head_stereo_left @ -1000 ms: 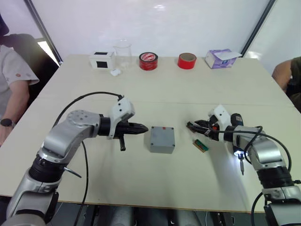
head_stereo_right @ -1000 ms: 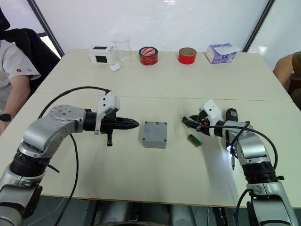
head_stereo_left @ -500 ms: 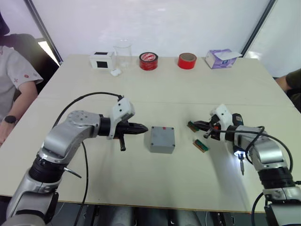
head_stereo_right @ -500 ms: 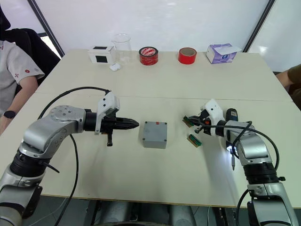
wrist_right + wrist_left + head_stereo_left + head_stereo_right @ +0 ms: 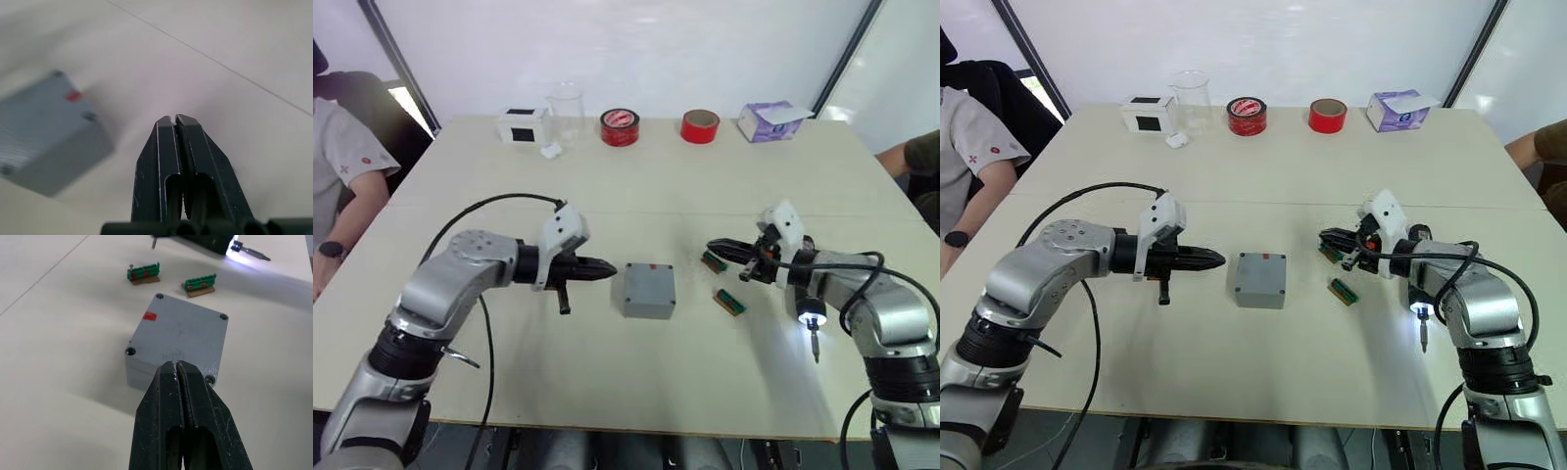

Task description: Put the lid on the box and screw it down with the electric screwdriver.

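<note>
The grey box (image 5: 648, 307) stands mid-table with the lid (image 5: 649, 281) lying flush on top, red mark at its far edge and screw heads in its corners (image 5: 178, 333). My left gripper (image 5: 612, 271) is shut and empty, its tip just left of the box, level with its side wall. My right gripper (image 5: 713, 247) is shut on nothing, pointing left, a hand's width right of the box. The electric screwdriver (image 5: 808, 311) lies on the table beside my right wrist, its lit bit (image 5: 1421, 336) pointing toward the near edge.
Two small green circuit boards (image 5: 729, 302) (image 5: 713, 261) lie right of the box, by my right gripper. Along the far edge stand a white box with a black square (image 5: 522, 125), a beaker (image 5: 565, 106), two red tape rolls (image 5: 620, 126) and a tissue box (image 5: 771, 121). People sit at both sides (image 5: 337, 176).
My right gripper has lifted a little and its wrist has swung outward to the right. The left arm, the box and the lid have stayed put.
</note>
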`<state>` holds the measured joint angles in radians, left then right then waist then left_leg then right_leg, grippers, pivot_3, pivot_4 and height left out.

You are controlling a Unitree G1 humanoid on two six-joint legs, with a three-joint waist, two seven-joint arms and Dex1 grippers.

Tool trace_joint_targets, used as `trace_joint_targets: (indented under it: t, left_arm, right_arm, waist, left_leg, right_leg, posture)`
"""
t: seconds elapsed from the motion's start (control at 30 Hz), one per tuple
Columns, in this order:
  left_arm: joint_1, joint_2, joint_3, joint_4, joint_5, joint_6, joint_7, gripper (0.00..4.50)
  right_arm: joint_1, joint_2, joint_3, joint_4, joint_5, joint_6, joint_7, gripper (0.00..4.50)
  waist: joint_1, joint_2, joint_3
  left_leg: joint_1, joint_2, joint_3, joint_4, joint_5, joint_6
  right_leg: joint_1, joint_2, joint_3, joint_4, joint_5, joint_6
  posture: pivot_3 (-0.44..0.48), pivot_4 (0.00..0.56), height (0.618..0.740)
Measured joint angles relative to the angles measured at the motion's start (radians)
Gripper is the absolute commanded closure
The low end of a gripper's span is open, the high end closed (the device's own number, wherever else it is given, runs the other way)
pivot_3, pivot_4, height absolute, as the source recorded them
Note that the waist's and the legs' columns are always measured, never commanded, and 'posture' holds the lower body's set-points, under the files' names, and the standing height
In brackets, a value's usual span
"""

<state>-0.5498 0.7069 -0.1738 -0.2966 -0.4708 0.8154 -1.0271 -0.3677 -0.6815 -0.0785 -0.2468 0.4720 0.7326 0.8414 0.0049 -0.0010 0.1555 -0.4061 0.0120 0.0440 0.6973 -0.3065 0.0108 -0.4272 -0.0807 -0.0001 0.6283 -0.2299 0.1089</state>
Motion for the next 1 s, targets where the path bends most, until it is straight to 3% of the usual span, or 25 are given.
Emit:
trace_joint_targets:
  t: [0.47,1.0]
  left_arm:
    - [0.029,0.010,0.001,-0.032,-0.021,0.010,0.010,4.50]
    - [0.032,0.011,0.002,-0.034,-0.022,0.011,0.028,4.50]
  right_arm:
    - [-0.012,0.066,0.127,-0.043,0.006,0.025,-0.034,4.48]
    - [-0.018,0.061,0.138,-0.017,-0.018,0.001,-0.020,4.48]
  waist:
    - [0.005,0.000,0.000]
    - [0.005,0.000,0.000]
  left_leg:
    - [0.000,0.000,0.000,0.000,0.000,0.000]
    - [0.000,0.000,0.000,0.000,0.000,0.000]
  right_leg:
    - [0.000,0.000,0.000,0.000,0.000,0.000]
    - [0.000,0.000,0.000,0.000,0.000,0.000]
  posture:
    - [0.000,0.150,0.740]
    - [0.000,0.150,0.740]
